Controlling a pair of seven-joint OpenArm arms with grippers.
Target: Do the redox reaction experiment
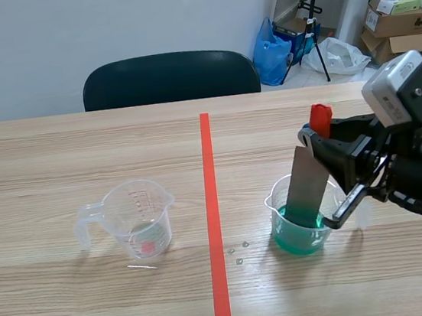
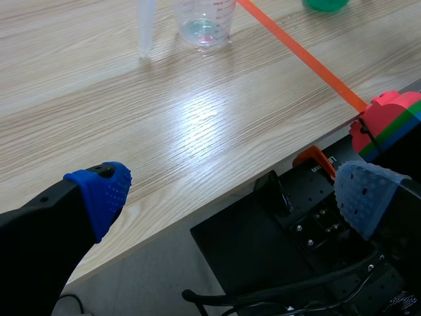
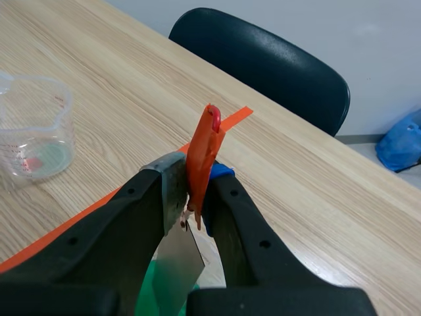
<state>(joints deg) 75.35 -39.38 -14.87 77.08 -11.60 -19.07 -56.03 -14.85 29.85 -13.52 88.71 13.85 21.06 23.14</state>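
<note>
A clear beaker (image 1: 302,220) holding blue-green liquid stands right of the tape line. A grey metal strip (image 1: 307,181) with a red handle (image 1: 319,118) leans into it, its lower end in the liquid. My right gripper (image 1: 319,144) is shut on the strip's red handle; in the right wrist view the red handle (image 3: 203,158) sits pinched between the fingers, above the green liquid (image 3: 150,296). A second clear beaker (image 1: 135,217), nearly empty, stands left of the line, also seen as the beaker (image 2: 203,21). My left gripper (image 2: 230,197) hangs open past the table's near edge.
An orange-red tape line (image 1: 214,219) runs down the middle of the wooden table (image 1: 57,161). A dark chair (image 1: 170,78) stands at the far side. A few droplets (image 1: 240,251) lie beside the green beaker. Boxes and bags sit on the floor at the back right.
</note>
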